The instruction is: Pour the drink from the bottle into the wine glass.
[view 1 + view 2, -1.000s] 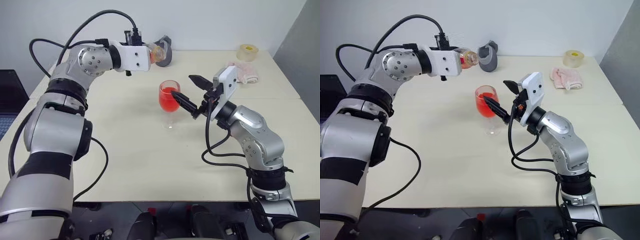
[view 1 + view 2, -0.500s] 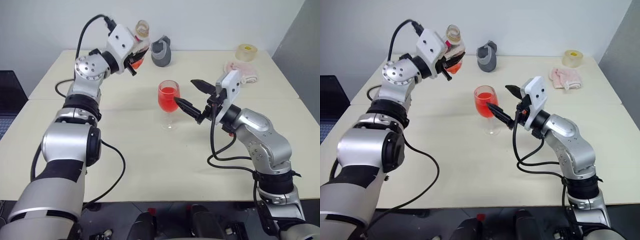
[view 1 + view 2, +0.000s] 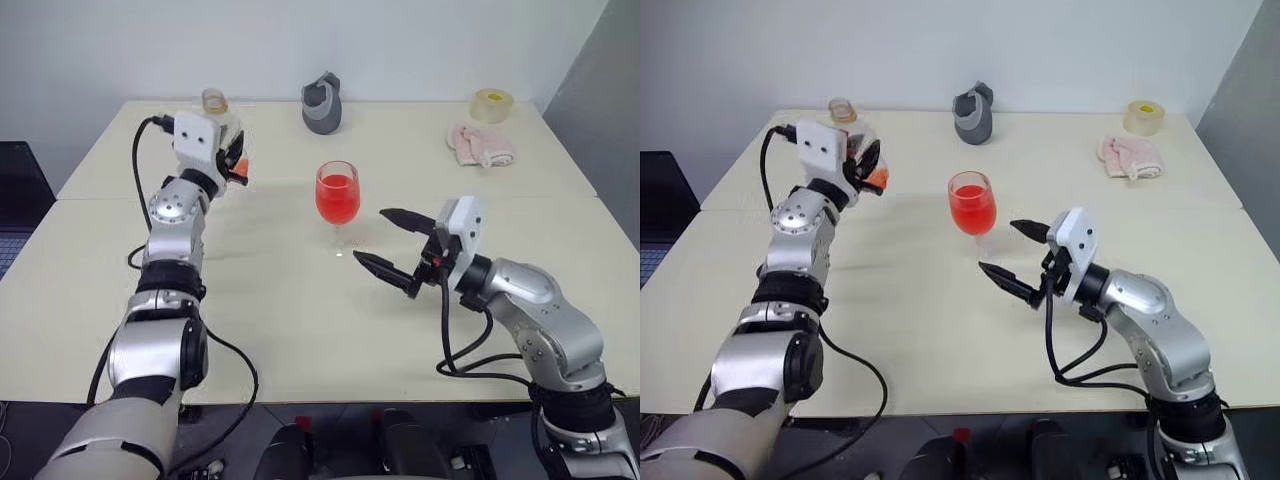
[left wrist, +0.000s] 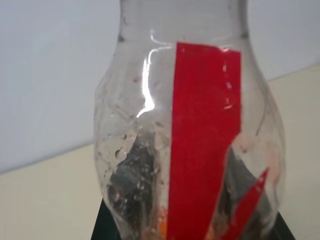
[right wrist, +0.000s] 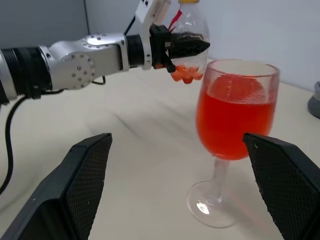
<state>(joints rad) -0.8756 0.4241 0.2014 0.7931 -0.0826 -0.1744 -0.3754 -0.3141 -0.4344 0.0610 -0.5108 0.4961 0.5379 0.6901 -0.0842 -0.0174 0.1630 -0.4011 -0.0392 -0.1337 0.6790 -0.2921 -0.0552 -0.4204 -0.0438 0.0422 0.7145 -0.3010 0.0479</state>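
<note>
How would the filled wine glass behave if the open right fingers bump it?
The wine glass would probably tip easily: the red drink fills its bowl high above a thin stem and small foot. It looks fragile, likely thin clear glass. A knock would probably spill drink across the table.

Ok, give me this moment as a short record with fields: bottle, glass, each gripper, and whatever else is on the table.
bottle: upright, held in the left gripper above the table's far left part, nearly empty, a little red at its bottom
wine glass: standing mid-table, largely filled with the drink
right gripper: open, near the glass, not touching it
other items: grey cup-like object, tape roll, pink cloth, all on the far side of the table
</note>
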